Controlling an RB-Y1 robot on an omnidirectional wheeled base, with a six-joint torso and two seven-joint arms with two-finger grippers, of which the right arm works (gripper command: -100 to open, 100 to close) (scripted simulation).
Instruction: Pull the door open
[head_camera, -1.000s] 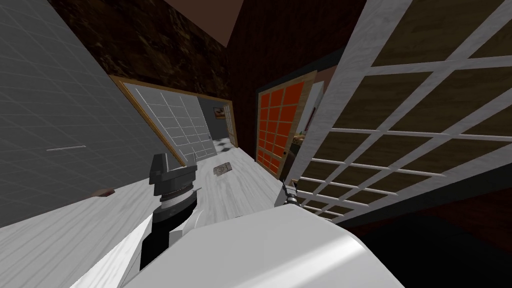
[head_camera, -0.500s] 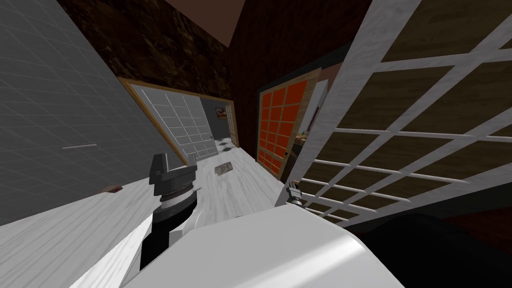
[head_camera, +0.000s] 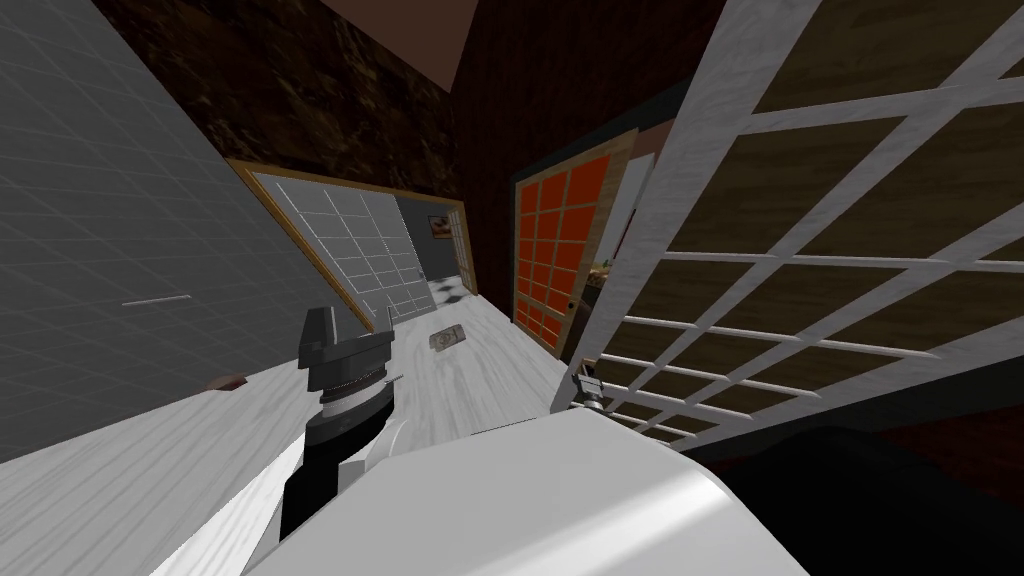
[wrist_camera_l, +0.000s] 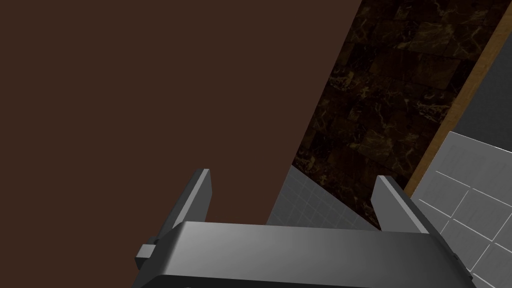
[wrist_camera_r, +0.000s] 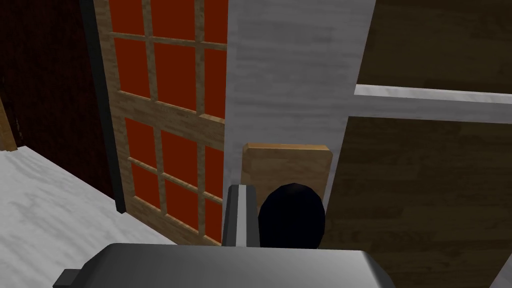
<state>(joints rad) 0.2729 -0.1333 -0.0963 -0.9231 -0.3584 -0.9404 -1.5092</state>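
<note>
The door (head_camera: 700, 200) is a white lattice frame with brown panels, standing ajar on my right. Its white stile (wrist_camera_r: 290, 75) carries a wooden plate (wrist_camera_r: 287, 160) with a black round knob (wrist_camera_r: 291, 215). My right gripper (wrist_camera_r: 241, 200) is shut, its fingers (wrist_camera_r: 241, 215) together against the knob's side; no finger shows on the knob's other side. In the head view that gripper (head_camera: 588, 385) sits at the door's edge. My left gripper (head_camera: 345, 330) is held up in front of my chest, open and empty (wrist_camera_l: 292, 175).
An orange-paned wooden door (head_camera: 555, 250) stands just beyond the white one. A small flat object (head_camera: 447, 338) lies on the pale floor (head_camera: 480, 370), and a brown item (head_camera: 225, 382) sits by the grey wall (head_camera: 120, 200). An open doorway (head_camera: 440, 250) is at the corridor's end.
My right gripper's fingers have closed together by the knob. The head view has shifted slightly, so the door's edge and left wall sit a little differently. The left arm has not moved.
</note>
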